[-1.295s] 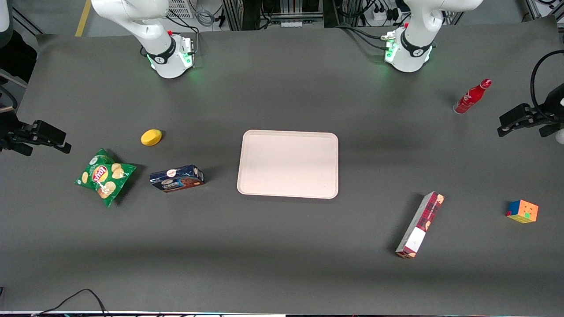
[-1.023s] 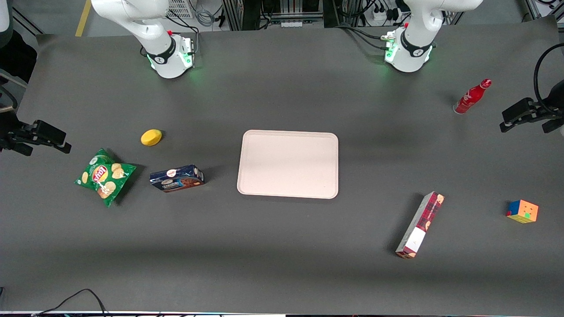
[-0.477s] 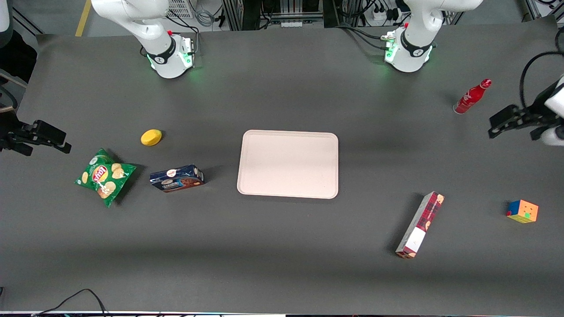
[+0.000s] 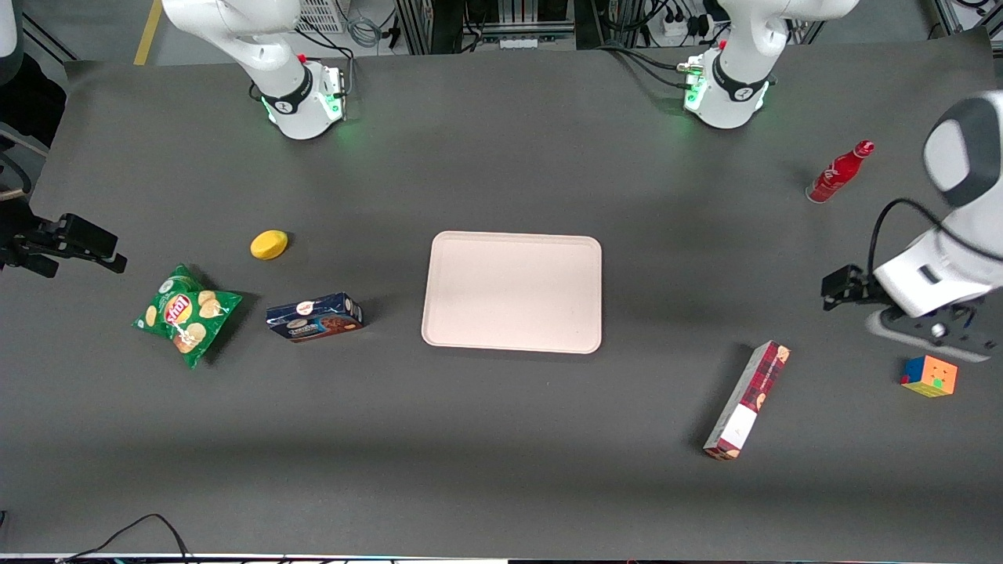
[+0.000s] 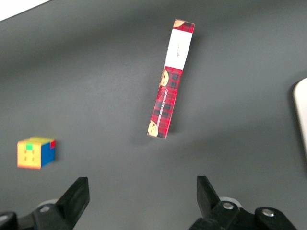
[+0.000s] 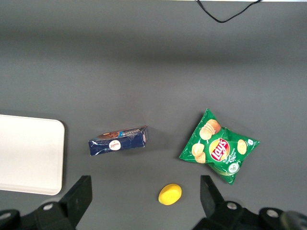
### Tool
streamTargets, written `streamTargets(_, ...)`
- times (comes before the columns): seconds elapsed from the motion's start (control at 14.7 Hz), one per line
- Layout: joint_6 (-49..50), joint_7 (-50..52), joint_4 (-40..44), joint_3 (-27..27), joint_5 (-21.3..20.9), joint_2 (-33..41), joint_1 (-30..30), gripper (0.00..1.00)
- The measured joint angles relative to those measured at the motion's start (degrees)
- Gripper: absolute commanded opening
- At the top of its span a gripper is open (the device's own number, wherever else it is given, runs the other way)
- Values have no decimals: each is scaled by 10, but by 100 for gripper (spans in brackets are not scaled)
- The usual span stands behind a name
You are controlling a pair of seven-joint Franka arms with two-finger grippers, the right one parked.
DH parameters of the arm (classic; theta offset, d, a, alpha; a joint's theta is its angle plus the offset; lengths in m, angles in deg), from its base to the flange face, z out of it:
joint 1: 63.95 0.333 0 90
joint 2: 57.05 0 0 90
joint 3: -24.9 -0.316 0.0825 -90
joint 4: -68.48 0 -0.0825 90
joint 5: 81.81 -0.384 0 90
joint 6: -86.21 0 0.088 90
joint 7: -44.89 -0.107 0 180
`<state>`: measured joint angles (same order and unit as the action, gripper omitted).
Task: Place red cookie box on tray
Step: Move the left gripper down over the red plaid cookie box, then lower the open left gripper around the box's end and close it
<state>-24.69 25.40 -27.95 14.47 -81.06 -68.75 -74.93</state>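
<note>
The red cookie box (image 4: 748, 399), a long slim plaid carton with a white label panel, lies flat on the dark table toward the working arm's end, nearer the front camera than the tray (image 4: 513, 291). The pale pinkish-beige tray sits mid-table with nothing on it. My gripper (image 4: 932, 333) hangs above the table beside the cube, farther from the front camera than the box and apart from it. In the left wrist view the gripper (image 5: 141, 191) is open and holds nothing, and the cookie box (image 5: 170, 81) lies ahead of the fingertips (image 5: 79, 191).
A multicoloured cube (image 4: 929, 376) sits close to my gripper, and a red bottle (image 4: 838, 172) lies farther back. Toward the parked arm's end are a dark blue cookie box (image 4: 313, 317), a green chips bag (image 4: 184, 313) and a yellow object (image 4: 269, 244).
My arm has swung in from the table's end, moving from beside the red bottle toward the front camera to just by the cube. Nothing on the table has moved.
</note>
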Motion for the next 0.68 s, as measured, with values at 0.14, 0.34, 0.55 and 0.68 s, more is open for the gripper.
streamTargets(0.14, -32, -32, -10, 4, 0, -28, 0, 100)
streamTargets(0.34, -63, -42, -16, 27, 0, -66, 0, 100)
streamTargets(0.55, -110, -55, -19, 43, 0, -107, 0, 100)
streamTargets(0.68, -143, -76, -20, 45, 0, -135, 1, 100)
